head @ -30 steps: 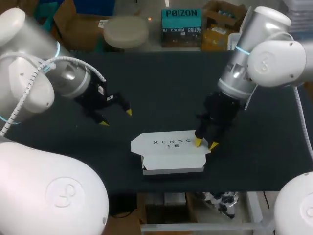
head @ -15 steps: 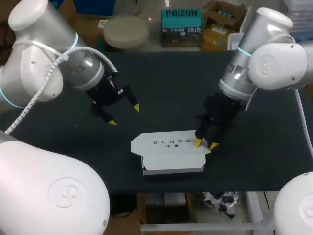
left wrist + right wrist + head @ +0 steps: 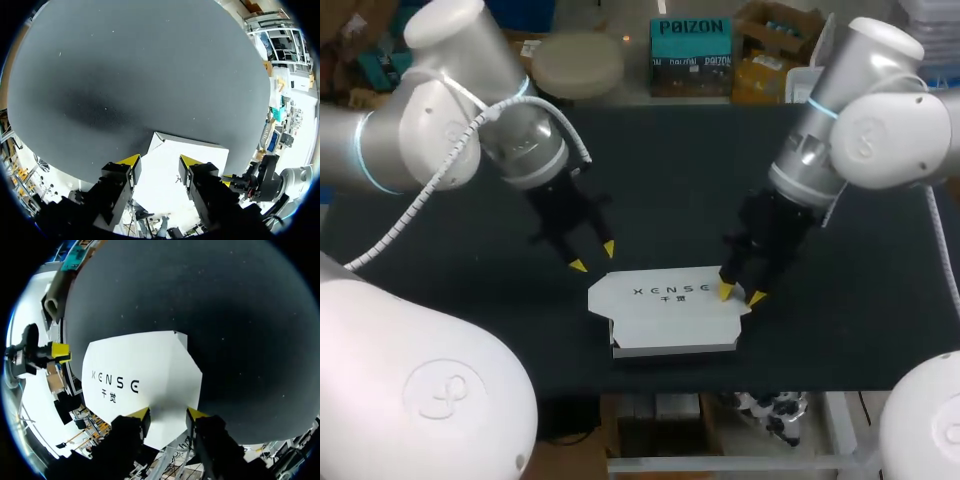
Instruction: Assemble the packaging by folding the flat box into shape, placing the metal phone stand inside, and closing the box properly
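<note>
Right gripper (image 3: pixel 741 294), fingers slightly apart and clamping nothing, rests its tips on the white box (image 3: pixel 665 305) lid, apparently pinning it | left gripper (image 3: pixel 593 256), fingers apart and empty, hovers with the box just ahead

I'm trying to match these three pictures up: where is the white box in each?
Head view: white box, lower middle, right gripper at its right end.
Left wrist view: just ahead of the left gripper, partly under it.
Right wrist view: ahead of the right gripper, tips at its edge.
Shared landmark: the right gripper's yellow tips at the box's end.
</note>
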`<act>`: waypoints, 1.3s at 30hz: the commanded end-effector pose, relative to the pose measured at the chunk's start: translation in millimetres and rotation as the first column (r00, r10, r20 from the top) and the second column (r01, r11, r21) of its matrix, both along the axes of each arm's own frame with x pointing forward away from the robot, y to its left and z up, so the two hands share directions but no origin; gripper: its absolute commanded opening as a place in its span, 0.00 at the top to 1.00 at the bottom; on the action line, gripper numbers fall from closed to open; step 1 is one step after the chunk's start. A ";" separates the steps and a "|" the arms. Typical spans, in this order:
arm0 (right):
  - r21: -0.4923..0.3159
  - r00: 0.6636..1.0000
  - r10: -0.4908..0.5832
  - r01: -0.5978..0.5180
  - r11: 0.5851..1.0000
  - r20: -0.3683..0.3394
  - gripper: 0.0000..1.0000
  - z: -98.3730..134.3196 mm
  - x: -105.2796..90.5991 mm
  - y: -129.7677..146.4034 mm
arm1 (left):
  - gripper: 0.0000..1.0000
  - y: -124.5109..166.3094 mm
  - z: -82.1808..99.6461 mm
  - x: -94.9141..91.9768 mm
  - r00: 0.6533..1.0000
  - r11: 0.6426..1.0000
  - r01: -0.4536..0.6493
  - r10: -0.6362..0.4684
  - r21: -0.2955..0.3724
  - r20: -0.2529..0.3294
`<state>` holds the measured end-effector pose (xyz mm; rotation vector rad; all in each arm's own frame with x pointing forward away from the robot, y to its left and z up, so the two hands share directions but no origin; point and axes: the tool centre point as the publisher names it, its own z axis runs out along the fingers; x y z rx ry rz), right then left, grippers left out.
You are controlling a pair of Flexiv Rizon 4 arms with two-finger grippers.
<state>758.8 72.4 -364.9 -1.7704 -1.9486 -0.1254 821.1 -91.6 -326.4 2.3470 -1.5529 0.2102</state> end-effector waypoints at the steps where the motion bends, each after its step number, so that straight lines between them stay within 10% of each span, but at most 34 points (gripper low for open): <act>1: 0.004 1.000 -0.003 0.003 1.000 0.008 0.51 -0.8 -3.2 -1.7 | 0.49 -8.2 -6.9 -2.5 0.997 0.983 0.048 -0.036 0.177 -0.072; 39: 0.011 1.000 -0.009 0.009 1.000 0.008 0.52 -7.0 -7.3 0.1 | 0.53 -14.2 -28.0 -56.6 0.989 0.978 0.139 -0.146 0.157 0.033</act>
